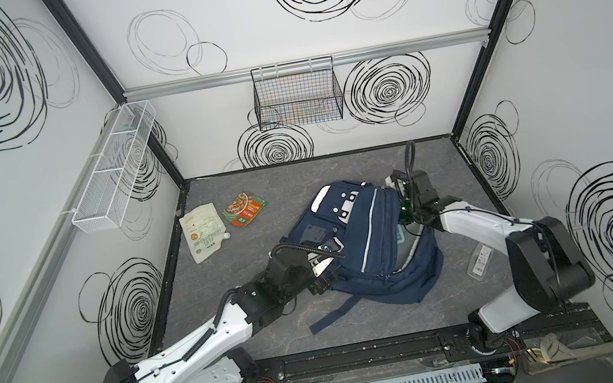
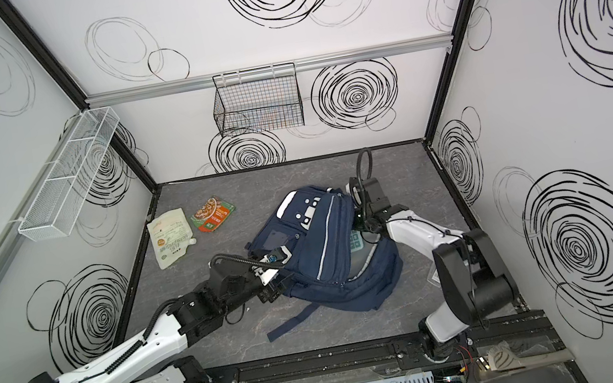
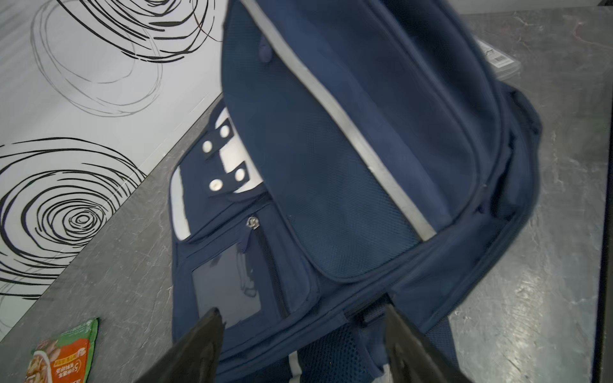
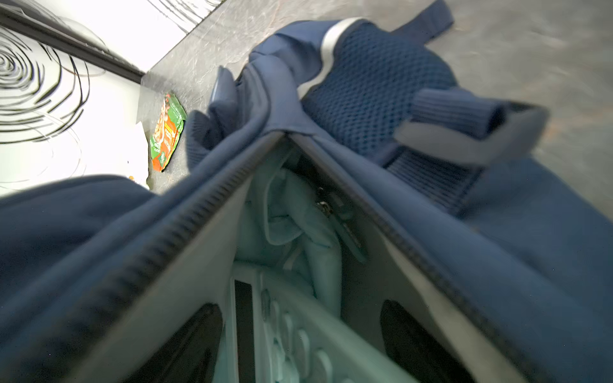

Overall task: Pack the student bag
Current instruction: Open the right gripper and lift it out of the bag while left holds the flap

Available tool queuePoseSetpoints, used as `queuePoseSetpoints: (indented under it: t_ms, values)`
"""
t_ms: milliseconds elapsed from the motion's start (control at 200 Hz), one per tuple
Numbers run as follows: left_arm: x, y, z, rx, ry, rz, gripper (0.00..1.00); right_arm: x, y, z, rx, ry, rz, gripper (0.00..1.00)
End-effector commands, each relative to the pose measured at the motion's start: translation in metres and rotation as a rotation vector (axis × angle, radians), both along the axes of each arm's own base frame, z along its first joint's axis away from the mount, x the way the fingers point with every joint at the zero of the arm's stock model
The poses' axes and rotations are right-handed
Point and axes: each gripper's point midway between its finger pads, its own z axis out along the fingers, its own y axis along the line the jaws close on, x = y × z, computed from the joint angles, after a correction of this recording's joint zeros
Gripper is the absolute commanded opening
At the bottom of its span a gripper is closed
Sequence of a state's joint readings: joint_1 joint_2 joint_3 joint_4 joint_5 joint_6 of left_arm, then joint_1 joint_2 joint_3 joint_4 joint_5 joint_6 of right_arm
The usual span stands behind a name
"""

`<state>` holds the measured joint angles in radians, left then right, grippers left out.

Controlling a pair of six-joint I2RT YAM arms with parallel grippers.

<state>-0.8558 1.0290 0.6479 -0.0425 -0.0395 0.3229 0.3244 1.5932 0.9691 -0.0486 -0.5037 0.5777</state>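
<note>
On the grey table (image 1: 286, 181), centre to right, the bag (image 1: 369, 249) is lying slumped, front pockets facing up, one strap (image 1: 330, 317) trailing toward the near edge. Its main zip mouth is gaping on the side facing the right arm (image 1: 478, 222), and grey lining (image 4: 205, 258) is showing in the right wrist view.

Handling, my reading: it is soft navy fabric with no frame, so it is sagging wherever unsupported and will likely be folding rather than lifting as one piece. It is looking light, though contents are adding some weight. The smooth panels are offering little to pinch. Better holds are the webbing handle (image 4: 457, 112) at the top end and the stitched zip lip (image 4: 185, 232), which is giving a firm ridge. Lifting that lip should be keeping the mouth open for loading.

At the bag's top end, left gripper (image 3: 303, 351) is hovering with fingers spread wide, fabric lying between them, gripping nothing I can see.

Inside the mouth, right gripper (image 4: 302, 308) is reaching down, fingers standing wide either side of a teal keypad (image 4: 298, 338), probably a calculator. Whether they are pressing it or standing clear, I cannot tell. Pale blue cloth (image 4: 298, 215) is sitting folded, deeper in.

Well apart from the bag, a white pouch (image 1: 204, 233) and an orange-green packet (image 1: 244, 209) are lying flat, just beside each other. A clear case (image 1: 481, 262) is lying near the right arm, partly hidden.
</note>
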Motion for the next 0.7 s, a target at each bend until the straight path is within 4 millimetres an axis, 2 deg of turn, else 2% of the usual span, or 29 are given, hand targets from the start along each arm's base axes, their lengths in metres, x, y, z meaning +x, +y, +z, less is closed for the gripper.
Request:
queuePoseSetpoints:
  t_ms: [0, 60, 130, 315, 455, 505, 630, 695]
  values:
    - [0.003, -0.012, 0.013, -0.036, -0.069, -0.049, 0.83, 0.002, 0.067, 0.027, 0.067, -0.078, 0.145, 0.80]
    - [0.002, -0.013, 0.007, -0.024, -0.073, -0.062, 0.83, 0.002, 0.091, 0.031, 0.084, -0.086, 0.199, 0.81]
    - [0.003, -0.013, 0.003, -0.012, -0.071, -0.055, 0.86, 0.005, 0.099, 0.029, 0.086, -0.074, 0.214, 0.82]
    - [0.007, -0.012, -0.016, 0.093, -0.079, 0.008, 0.88, 0.012, 0.081, 0.016, 0.066, -0.032, 0.204, 0.84]
    - [0.009, -0.009, -0.046, 0.274, -0.112, 0.029, 0.85, 0.000, 0.075, 0.009, 0.037, 0.007, 0.253, 0.83]
    - [0.013, -0.005, -0.054, 0.329, -0.118, 0.057, 0.82, -0.005, 0.072, 0.007, 0.012, 0.016, 0.263, 0.83]
    - [0.022, 0.003, -0.065, 0.367, -0.102, 0.114, 0.68, -0.008, 0.055, 0.012, -0.041, 0.000, 0.230, 0.83]
    - [0.025, 0.005, -0.066, 0.353, -0.085, 0.140, 0.54, -0.005, 0.041, 0.020, -0.055, -0.023, 0.191, 0.84]
